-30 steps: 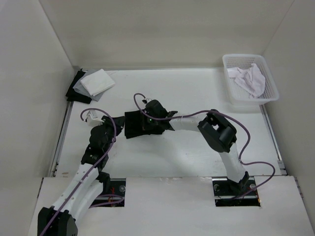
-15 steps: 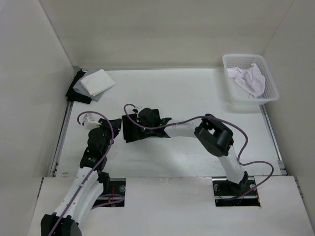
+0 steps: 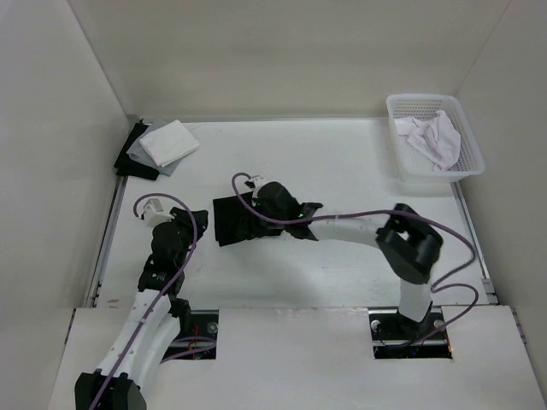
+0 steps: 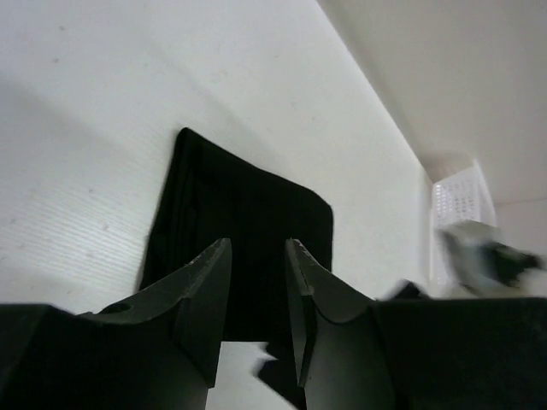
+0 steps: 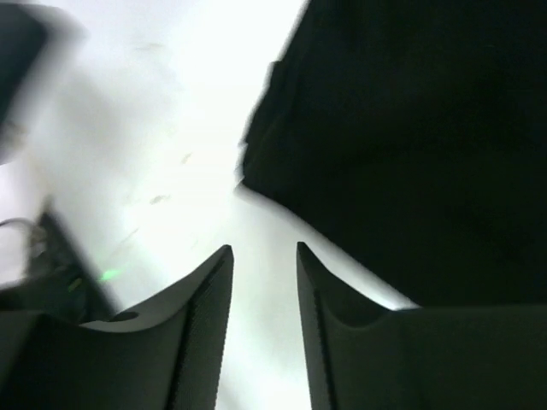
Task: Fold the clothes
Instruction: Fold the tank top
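Centre frame, the black garment point(image 3: 227, 224) lies folded; the left gripper point(image 4: 256, 248) and right gripper point(image 5: 263, 252) hang part-open, empty. Lifting straight clear should spare the fold.

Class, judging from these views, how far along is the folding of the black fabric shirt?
Done: the black fabric shirt lies flat as a compact folded rectangle. In hand: nothing; the left gripper and right gripper are both open and empty. Left: perhaps only tidying or moving it aside.
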{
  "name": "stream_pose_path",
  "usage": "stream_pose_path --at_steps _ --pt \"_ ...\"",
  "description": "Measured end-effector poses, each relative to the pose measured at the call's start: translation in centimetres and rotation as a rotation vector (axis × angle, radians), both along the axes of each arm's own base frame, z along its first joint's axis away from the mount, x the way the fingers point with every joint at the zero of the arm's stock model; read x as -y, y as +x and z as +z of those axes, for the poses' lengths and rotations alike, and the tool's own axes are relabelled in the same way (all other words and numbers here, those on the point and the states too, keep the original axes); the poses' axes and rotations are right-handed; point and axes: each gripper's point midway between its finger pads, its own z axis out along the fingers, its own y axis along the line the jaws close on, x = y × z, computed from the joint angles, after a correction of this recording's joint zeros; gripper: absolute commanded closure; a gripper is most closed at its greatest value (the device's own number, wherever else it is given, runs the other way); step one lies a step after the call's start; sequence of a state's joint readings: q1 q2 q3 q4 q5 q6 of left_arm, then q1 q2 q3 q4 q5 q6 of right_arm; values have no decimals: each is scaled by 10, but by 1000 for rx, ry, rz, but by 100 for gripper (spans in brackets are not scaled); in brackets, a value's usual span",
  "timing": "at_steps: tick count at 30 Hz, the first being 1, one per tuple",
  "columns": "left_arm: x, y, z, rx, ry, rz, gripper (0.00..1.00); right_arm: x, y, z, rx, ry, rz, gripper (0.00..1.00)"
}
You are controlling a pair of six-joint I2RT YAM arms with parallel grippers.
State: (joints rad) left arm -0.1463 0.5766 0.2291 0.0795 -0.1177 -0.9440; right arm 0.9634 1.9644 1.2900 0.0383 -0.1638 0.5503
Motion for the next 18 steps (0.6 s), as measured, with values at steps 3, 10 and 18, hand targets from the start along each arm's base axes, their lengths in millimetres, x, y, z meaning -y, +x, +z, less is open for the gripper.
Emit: stream_pose_path --at_steps 3,10,18 --pt "-7 -2 -15 -56 30 17 64 27 0 59 74 102 -30 53" --pt "-24 -9 -33 -132 86 50 56 143 46 132 272 306 -351 95" --pt "-29 -18 -53 -257 130 45 51 269 75 23 119 177 -788 75"
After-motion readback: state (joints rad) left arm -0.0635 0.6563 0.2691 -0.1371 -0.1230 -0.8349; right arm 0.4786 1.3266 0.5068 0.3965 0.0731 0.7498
